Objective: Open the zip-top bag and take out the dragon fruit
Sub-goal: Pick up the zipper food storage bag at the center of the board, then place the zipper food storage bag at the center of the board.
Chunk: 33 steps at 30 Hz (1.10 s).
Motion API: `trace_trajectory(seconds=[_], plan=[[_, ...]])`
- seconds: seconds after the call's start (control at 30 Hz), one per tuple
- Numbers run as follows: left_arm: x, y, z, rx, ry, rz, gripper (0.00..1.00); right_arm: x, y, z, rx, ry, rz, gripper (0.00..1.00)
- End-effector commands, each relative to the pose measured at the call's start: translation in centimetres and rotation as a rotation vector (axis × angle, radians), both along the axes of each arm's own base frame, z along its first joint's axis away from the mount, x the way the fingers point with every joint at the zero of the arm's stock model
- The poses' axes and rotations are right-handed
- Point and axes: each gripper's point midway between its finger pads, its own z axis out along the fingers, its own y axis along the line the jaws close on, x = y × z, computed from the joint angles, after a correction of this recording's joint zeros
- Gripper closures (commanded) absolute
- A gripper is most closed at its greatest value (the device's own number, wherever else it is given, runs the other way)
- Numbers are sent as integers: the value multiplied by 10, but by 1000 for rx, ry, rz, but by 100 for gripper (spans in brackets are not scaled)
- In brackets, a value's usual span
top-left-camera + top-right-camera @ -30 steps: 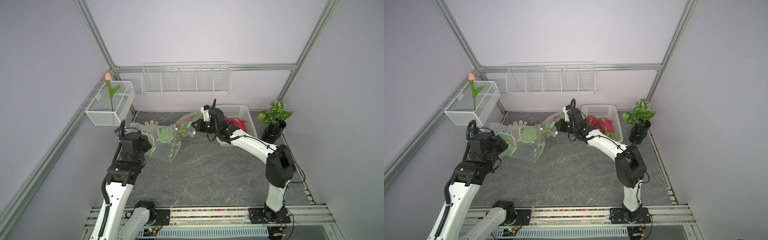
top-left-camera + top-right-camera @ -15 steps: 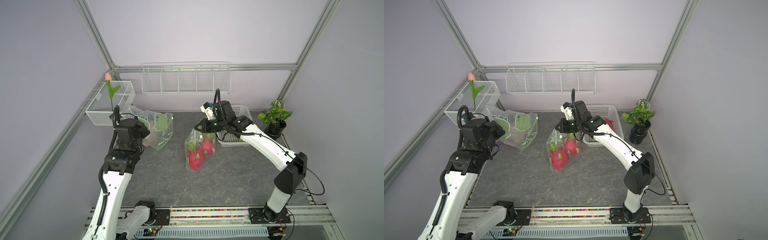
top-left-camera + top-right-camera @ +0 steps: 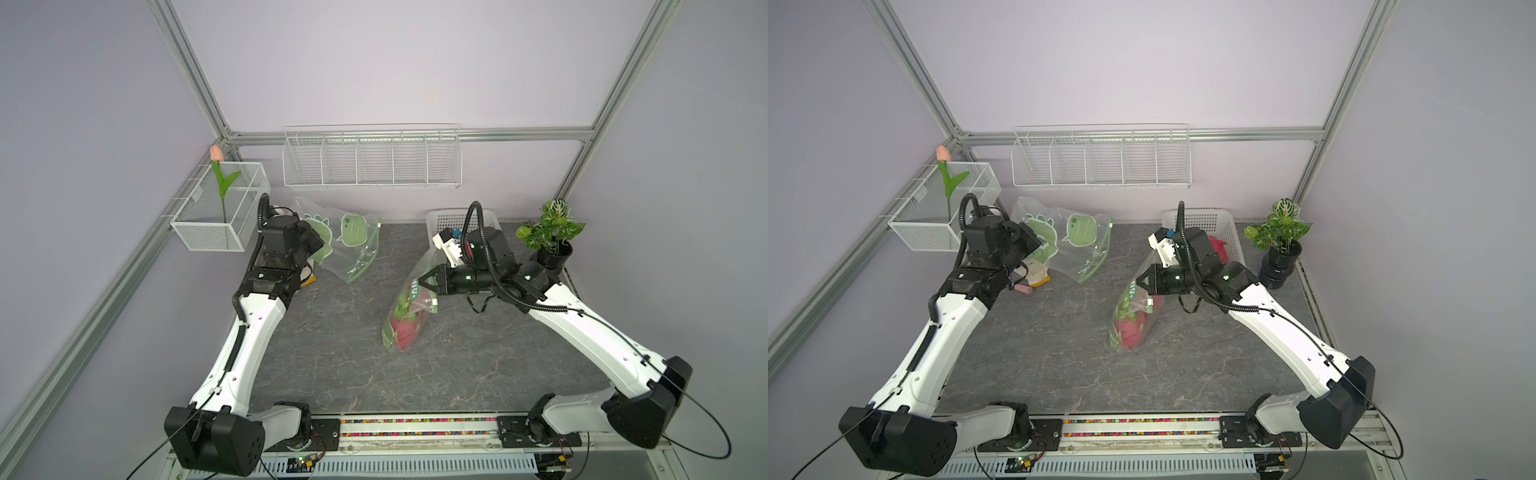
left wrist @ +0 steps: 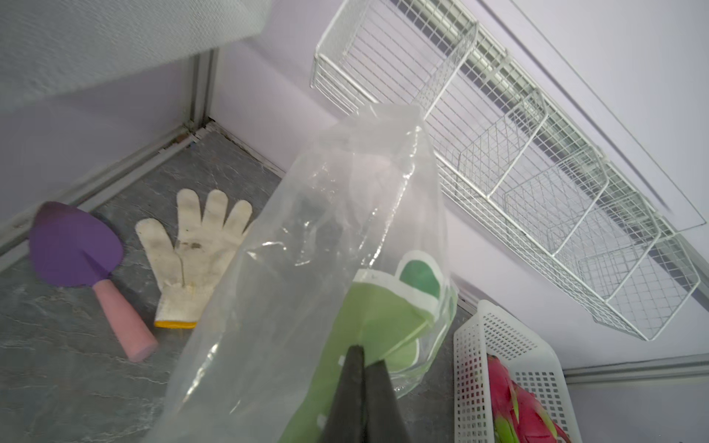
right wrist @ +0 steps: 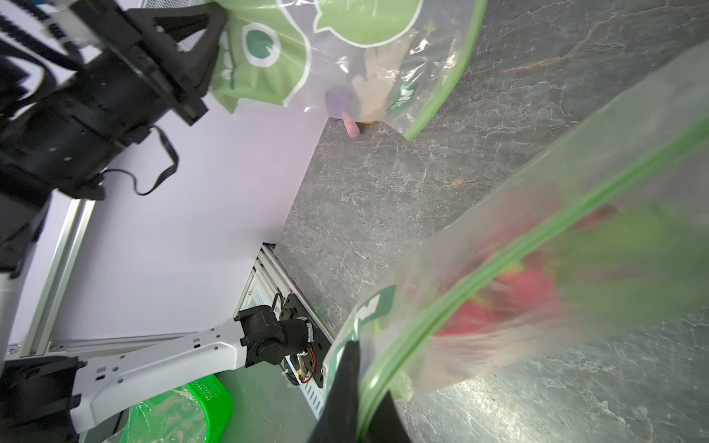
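At the far left, the left gripper [image 4: 366,358] is closed on a printed part of the empty bag [image 3: 357,253]. It holds this bag up in the back corner, I think to keep it out of the working area. Under the bag, a glove [image 4: 195,245] and a trowel [image 4: 75,245] lie flat on the table [image 3: 332,353]; they seem to have no part in the task.

In the middle, the right gripper [image 3: 420,280] is pinched on the top edge of the full bag [image 3: 409,307], at its green zip strip. The bag hangs tilted from this grip and its bottom is clear of the table, so the gripper carries the weight and the top is easy to reach. Dragon fruit [image 3: 405,332] lies in the lower part of this bag. I cannot tell if the zip is sealed or already open.

Behind the right arm stands a white basket [image 3: 451,216] with more dragon fruit [image 3: 1219,247] inside, so it is probably where the fruit goes. At the far right is a plant [image 3: 550,228], well apart from both bags.

The left gripper is occupied, so it must probably drop its bag before it can help to pull the zip.
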Motion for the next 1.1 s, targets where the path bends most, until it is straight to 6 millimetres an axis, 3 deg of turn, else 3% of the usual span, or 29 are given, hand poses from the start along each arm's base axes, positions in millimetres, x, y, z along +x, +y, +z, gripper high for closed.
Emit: trace_trajectory(seconds=[0.0,0.17,0.4,0.57,0.77,1.07], plan=[[19,-35,17,-67,-64,-74,100,-3,-11,22,50,-53,-34,93],[46,-74,2,-119,-42,-145,100,-8,-20,27,60,-60,-55,93],[86,-93,-41,-148,31,-164,100,-9,-31,26,53,-61,-86,93],[109,-81,-98,-160,151,-125,100,-8,-34,25,52,-59,-98,93],[132,-62,-147,-195,257,-107,100,-6,-36,27,60,-63,-107,93],[159,-77,-176,-221,317,-117,100,-4,-39,27,60,-70,-130,92]])
